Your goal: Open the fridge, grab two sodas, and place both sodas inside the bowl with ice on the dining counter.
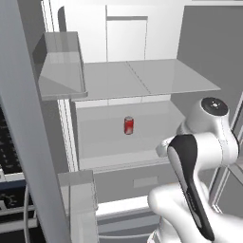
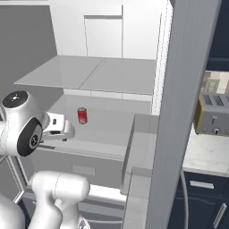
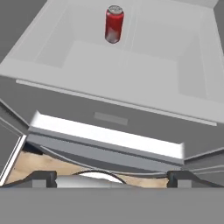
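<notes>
Fridge (image 1: pixel 142 33) stands open, white inside, doors swung out to both sides. One soda (image 1: pixel 128 125) stands upright on the lower shelf (image 1: pixel 99 137), roughly mid-shelf, well clear of the walls; nothing else sits beside it. Same can in the right base view (image 2: pixel 82 115), near the shelf's left half from that side, and in the hand view (image 3: pixel 114 24), far up the frame, silver top showing. Upper shelf (image 1: pixel 142 78) above it is pale grey, bare. Grey drawer front (image 3: pixel 109 118) runs below the lower shelf.

Arm is folded in front of the fridge, hand low and short of the shelf edge, well apart from the can. Pincer (image 3: pixel 111 178): two dark tips (image 3: pixel 43 178) sit wide apart at the bottom of the hand view, nothing between them, so released and empty. It looks down past the drawer front toward the floor (image 3: pixel 39 166), with the can off ahead.

Toaster (image 2: pixel 214 114) rests on a white worktop (image 2: pixel 205 156) to the right of the fridge, past the open door (image 2: pixel 185 112).
</notes>
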Available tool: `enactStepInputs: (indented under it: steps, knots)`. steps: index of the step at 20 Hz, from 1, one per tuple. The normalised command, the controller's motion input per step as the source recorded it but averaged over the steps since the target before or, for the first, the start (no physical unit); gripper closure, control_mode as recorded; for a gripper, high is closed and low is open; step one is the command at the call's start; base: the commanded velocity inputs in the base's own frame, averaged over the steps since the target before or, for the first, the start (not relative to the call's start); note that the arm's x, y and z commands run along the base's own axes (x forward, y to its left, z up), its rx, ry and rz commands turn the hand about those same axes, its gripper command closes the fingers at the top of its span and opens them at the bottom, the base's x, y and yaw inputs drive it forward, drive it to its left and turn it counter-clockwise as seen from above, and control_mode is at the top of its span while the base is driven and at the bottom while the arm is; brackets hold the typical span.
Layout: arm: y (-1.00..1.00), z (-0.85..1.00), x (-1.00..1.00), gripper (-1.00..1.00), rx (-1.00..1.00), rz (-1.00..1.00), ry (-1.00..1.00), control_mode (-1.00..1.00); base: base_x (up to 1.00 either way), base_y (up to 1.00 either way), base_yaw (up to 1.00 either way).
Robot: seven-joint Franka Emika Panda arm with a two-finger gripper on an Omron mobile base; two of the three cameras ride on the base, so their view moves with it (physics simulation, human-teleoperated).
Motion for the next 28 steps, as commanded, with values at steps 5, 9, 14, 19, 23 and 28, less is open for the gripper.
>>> enactStepInputs:
  steps: [5,9,14,19,23,28]
  knots:
    - [0.09,-0.32,0.4,-1.0,0.14,0.1,-0.33,-1.0,0.0,0.0,0.0]
    - [0.13,-0.41,0.29,-1.0,0.13,0.06,-0.4,-1.0,0.0,0.0,0.0]
    - [0.16,-0.66,0.32,-1.0,0.04,0.08,-0.27,-1.0,0.0,0.0,0.0]
    - [0.1,-0.66,0.45,-1.0,0.0,0.08,-0.11,-1.0,0.0,0.0,0.0]
    - [0.07,-0.63,0.55,-1.0,0.0,0.08,-0.05,-1.0,0.0,0.0,0.0]
    - [0.0,-0.14,0.65,-1.0,0.08,0.05,-0.06,-1.0,0.0,0.0,0.0]
